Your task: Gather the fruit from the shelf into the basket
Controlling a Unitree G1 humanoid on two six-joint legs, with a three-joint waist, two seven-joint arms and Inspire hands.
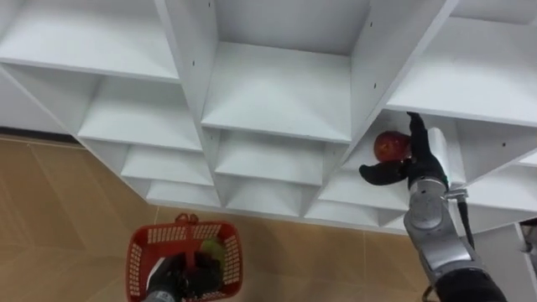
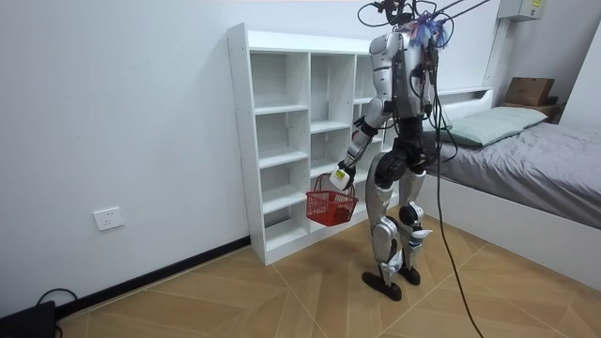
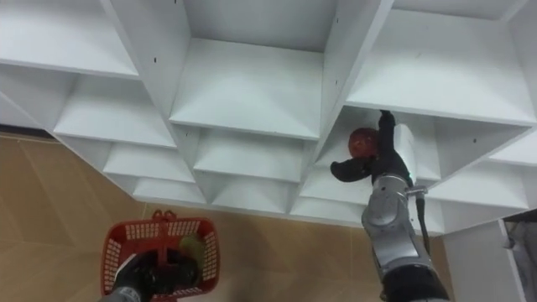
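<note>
My right hand (image 1: pixel 422 161) reaches into a compartment at the right of the white closet (image 1: pixel 277 92) and is open beside a red fruit (image 1: pixel 388 147), thumb on its near side and fingers at its right. The fruit is on that compartment's shelf, near its left wall. Low down, my left hand (image 1: pixel 172 281) grips the handle of a red plastic basket (image 1: pixel 141 252), which hangs over the wooden floor. A green fruit (image 1: pixel 210 249) lies inside the basket. In the room view I stand upright facing the closet (image 2: pixel 282 131), with the basket (image 2: pixel 324 211) hanging from my left hand (image 2: pixel 342 176).
The other closet compartments I can see are bare. A bed (image 2: pixel 526 160) with a grey cover stands close behind me on the room view's right. A wall socket (image 2: pixel 109 219) sits low on the white wall left of the closet.
</note>
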